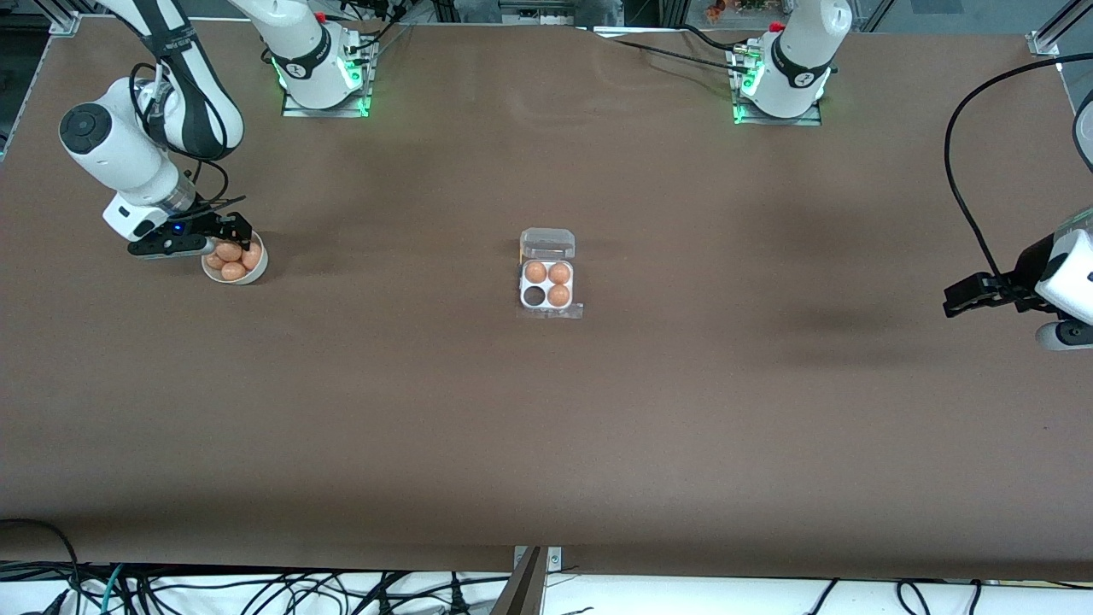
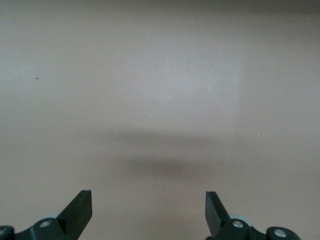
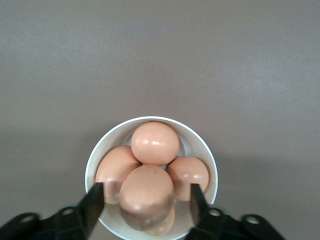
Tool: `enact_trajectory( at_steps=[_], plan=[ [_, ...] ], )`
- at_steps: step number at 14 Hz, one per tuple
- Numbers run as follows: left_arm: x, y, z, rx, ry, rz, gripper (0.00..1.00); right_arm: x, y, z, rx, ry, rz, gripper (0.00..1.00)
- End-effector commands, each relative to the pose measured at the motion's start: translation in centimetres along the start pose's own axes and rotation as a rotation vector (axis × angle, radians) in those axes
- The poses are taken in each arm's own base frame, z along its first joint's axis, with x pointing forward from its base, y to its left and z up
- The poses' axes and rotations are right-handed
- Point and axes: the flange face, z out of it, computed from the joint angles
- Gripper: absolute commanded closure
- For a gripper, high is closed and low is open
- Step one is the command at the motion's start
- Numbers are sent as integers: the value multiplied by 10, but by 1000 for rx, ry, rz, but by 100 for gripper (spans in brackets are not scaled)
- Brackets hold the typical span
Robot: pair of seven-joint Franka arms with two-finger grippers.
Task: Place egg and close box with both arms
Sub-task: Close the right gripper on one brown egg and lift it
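Note:
The box (image 1: 547,286) sits at the table's middle, its clear lid (image 1: 547,243) open and lying flat toward the robots. Three cells hold eggs; one cell (image 1: 534,295) nearer the front camera is empty. A round white bowl (image 1: 256,275) at the right arm's end holds several orange-brown eggs. My right gripper (image 1: 224,235) is over the bowl, open. In the right wrist view, my right gripper (image 3: 146,196) has its fingers on either side of the top egg (image 3: 146,187), with gaps showing. My left gripper (image 1: 961,299) waits open and empty over bare table at the left arm's end; it also shows in the left wrist view (image 2: 148,210).
The bowl's rim (image 3: 206,152) surrounds the eggs in the right wrist view. Brown table surrounds the box. Black cables trail near the left arm and along the table's front edge.

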Motion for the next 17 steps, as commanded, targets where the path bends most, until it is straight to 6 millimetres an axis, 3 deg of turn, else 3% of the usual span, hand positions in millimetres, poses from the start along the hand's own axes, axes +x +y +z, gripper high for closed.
enact_trajectory(
  at_steps=[1,9,12,17],
  plan=[
    [2,2,-6,-17,-1,9,0,-2,-2,3,-2,4,-22,40],
    [2,3,-6,-17,-1,10,0,0,-2,3,-3,1,-14,64],
    [2,3,-5,-17,-2,10,0,2,-3,1,-4,7,-17,68],
    [2,5,-6,-17,0,13,0,25,3,-17,18,-67,-4,70]
  ],
)
